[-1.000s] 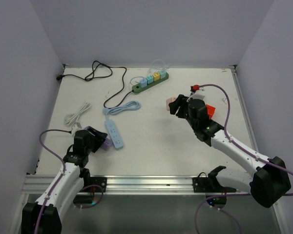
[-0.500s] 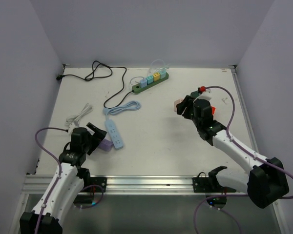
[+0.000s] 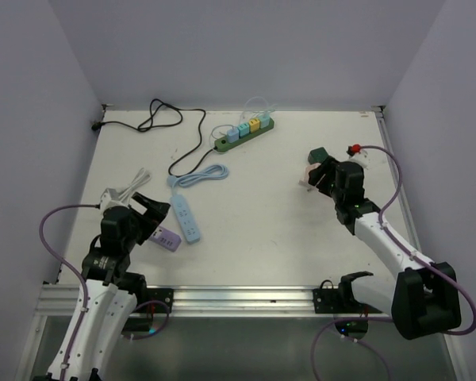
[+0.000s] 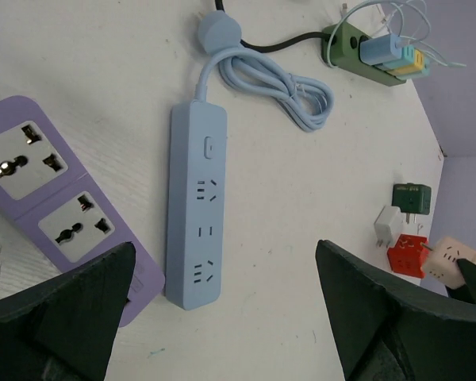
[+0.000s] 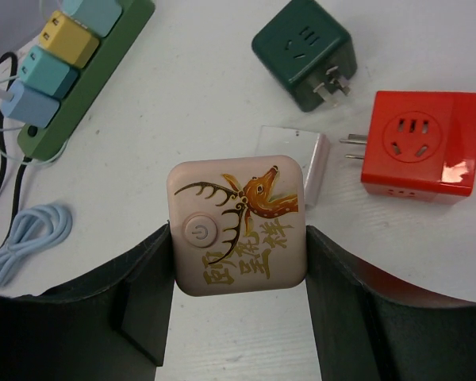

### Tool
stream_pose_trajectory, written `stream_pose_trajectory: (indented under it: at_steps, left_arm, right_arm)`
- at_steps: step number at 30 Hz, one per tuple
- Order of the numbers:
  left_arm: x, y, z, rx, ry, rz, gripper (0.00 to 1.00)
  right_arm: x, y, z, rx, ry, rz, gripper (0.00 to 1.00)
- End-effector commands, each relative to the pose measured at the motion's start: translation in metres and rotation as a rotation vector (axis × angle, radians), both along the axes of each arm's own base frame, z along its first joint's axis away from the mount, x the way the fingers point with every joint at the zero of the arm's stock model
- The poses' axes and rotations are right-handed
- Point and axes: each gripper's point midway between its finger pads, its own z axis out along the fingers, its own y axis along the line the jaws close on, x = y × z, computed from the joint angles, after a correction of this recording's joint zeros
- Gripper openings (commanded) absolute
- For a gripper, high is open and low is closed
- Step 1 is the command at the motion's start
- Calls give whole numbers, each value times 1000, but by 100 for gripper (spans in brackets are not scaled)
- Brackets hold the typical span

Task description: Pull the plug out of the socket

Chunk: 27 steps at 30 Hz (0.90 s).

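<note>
Changed: R arm has swung from mid-counter out toward the right edge. L arm has lifted almost straight up.
R gripper (image 3: 312, 176): clamped on the pink cube plug (image 5: 238, 206), one finger each side, deer print + power btn facing the wrist cam.
Plug: off the strip and carried clear. It's held over a cluster of loose pcs by the right edge: dark green cube (image 5: 301, 48), red cube (image 5: 416, 147), white adapter (image 5: 292, 147). Green + red lie w/ prongs showing.
Socket (image 5: 103, 67): purple strip at the near left, lying at an angle, well apart from the R gripper. A row of coloured cubes (image 5: 51, 67) sits plugged into the long green strip by the far edge. Black cord (image 3: 192, 143) runs off toward the far-left corner.
L gripper (image 4: 224, 252): fingers spread wide, holding nothing, above the purple strip (image 4: 47, 198) w/ the light blue strip (image 4: 197, 206) just beside it.
Meaning: the pull itself looks done, since plug + socket are separated. The carry seems aimed at the loose pile, so prob. only set-down + let-go remain.
Watch: the drop spot is crowded. The pink cube could land on the white adapter or knock the red cube.
</note>
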Motion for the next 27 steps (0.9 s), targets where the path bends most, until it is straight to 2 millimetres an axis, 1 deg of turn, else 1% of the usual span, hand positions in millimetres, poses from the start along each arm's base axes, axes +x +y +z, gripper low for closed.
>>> stream_pose_trajectory:
  at_steps: [1, 2, 3, 4, 5, 7, 8, 10, 11, 12, 13, 14, 16, 17, 20, 22, 23, 24, 25, 26, 27]
  left_arm:
    - [2, -2, 17, 27, -50, -44, 99]
    - [6, -3, 20, 25, -76, -49, 99]
    - [8, -4, 19, 25, -85, -56, 99]
    - [9, -12, 22, 6, -103, -99, 99]
    - [15, -15, 30, 11, -141, -117, 100]
    - [21, -18, 42, 42, -182, -156, 99]
    - [28, -19, 58, 57, -216, -169, 100]
    - [35, -18, 75, 93, -243, -185, 100]
    - [41, -18, 77, 132, -237, -207, 100]
    - [45, -18, 99, 149, -278, -216, 100]
    - [51, -18, 101, 182, -268, -237, 100]
    - [54, -18, 120, 194, -298, -240, 100]
    - [60, -21, 131, 219, -323, -268, 100]
    - [63, -21, 138, 225, -334, -272, 100]
    - [70, -23, 146, 257, -359, -302, 99]
    - [74, -21, 154, 305, -379, -316, 100]
    - [77, -20, 153, 318, -364, -316, 100]
    - [78, -19, 151, 330, -352, -315, 100]
    - [80, -19, 147, 345, -340, -323, 100]
    - [80, -18, 142, 351, -334, -325, 100]
    - [80, -17, 139, 356, -332, -323, 99]
  right_arm:
    - [2, -9, -3, 52, 5, -27, 27]
    - [1, -11, -7, 54, 16, -34, 28]
    - [0, -17, -13, 60, 31, -48, 29]
    - [-1, -19, -19, 68, 48, -58, 30]
    - [-1, -23, -23, 74, 56, -69, 31]
    - [-4, -22, -34, 97, 80, -64, 31]
    - [-3, -23, -35, 106, 75, -68, 31]
    - [-7, -23, -45, 119, 90, -68, 32]
    - [-6, -22, -48, 123, 92, -66, 32]
    - [-6, -25, -53, 125, 102, -74, 33]
    - [-6, -24, -55, 132, 108, -68, 33]
    - [-4, -26, -61, 135, 120, -75, 34]
    - [-1, -27, -65, 143, 127, -81, 35]
    - [0, -29, -73, 153, 143, -86, 36]
    - [9, -33, -76, 167, 145, -96, 38]
    - [15, -41, -83, 169, 163, -118, 38]
    - [18, -46, -85, 169, 167, -133, 40]
    - [21, -41, -84, 183, 170, -107, 43]
    - [21, -40, -88, 185, 183, -104, 46]
    - [23, -51, -88, 195, 180, -132, 52]
    - [23, -50, -87, 200, 180, -124, 55]
